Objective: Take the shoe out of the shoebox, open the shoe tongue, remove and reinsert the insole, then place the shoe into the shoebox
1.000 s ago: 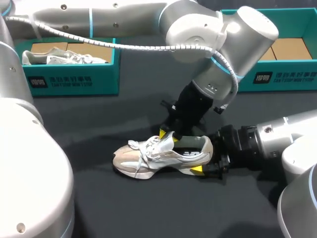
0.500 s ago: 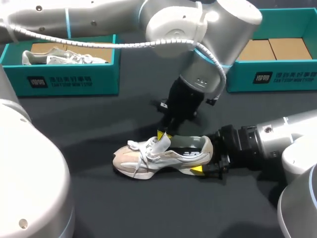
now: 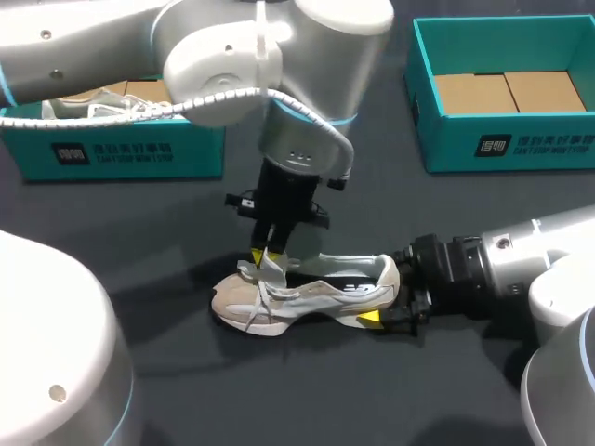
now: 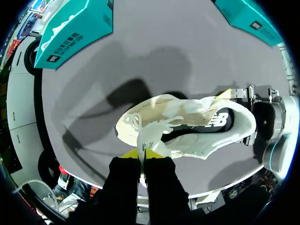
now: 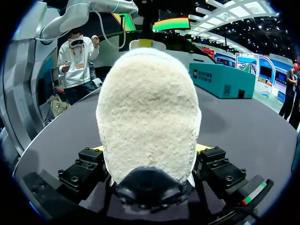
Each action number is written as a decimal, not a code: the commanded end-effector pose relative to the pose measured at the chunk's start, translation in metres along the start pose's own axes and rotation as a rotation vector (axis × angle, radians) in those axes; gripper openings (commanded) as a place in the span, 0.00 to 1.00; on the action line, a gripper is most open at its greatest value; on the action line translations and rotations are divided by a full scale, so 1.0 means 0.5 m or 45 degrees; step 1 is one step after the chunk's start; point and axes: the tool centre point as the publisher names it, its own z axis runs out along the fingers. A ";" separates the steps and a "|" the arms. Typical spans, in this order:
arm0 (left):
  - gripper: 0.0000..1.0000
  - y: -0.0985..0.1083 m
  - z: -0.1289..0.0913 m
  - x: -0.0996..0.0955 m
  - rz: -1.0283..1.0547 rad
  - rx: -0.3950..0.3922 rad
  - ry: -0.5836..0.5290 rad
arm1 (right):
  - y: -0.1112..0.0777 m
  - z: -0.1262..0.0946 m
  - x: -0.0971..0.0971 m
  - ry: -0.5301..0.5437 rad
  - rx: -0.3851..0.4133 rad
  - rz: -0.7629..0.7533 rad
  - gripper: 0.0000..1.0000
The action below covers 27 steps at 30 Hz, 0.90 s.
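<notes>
A cream and white sneaker point(image 3: 307, 295) lies on its sole on the dark table, toe toward my left. My left gripper point(image 3: 264, 256) hangs over the laces, shut on the white tongue point(image 4: 150, 137) and holding it up toward the toe. In the left wrist view my left gripper point(image 4: 144, 154) pinches the tongue's edge between its yellow tips. My right gripper point(image 3: 383, 299) comes in low from the right, its fingers pressed on both sides of the heel. In the right wrist view the fuzzy heel point(image 5: 147, 112) fills the space between its fingers point(image 5: 202, 149).
A teal shoebox point(image 3: 139, 149) at the back left holds another pale shoe point(image 3: 93, 104). A second teal shoebox point(image 3: 507, 144) at the back right shows only its brown cardboard floor. Bare dark table lies in front of the sneaker.
My left gripper has closed on the tongue and moved left toward the toe, pulling the tongue up and forward. The right arm and the shoe's heel have stayed put.
</notes>
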 end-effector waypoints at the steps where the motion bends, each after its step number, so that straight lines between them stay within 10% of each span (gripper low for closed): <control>1: 0.00 0.009 0.012 -0.041 0.008 0.034 0.329 | -0.001 0.000 0.004 -0.002 0.005 0.000 0.00; 27: 0.00 -0.006 0.143 -0.060 0.097 -0.028 0.005 | -0.001 0.000 0.004 -0.002 0.005 0.000 0.00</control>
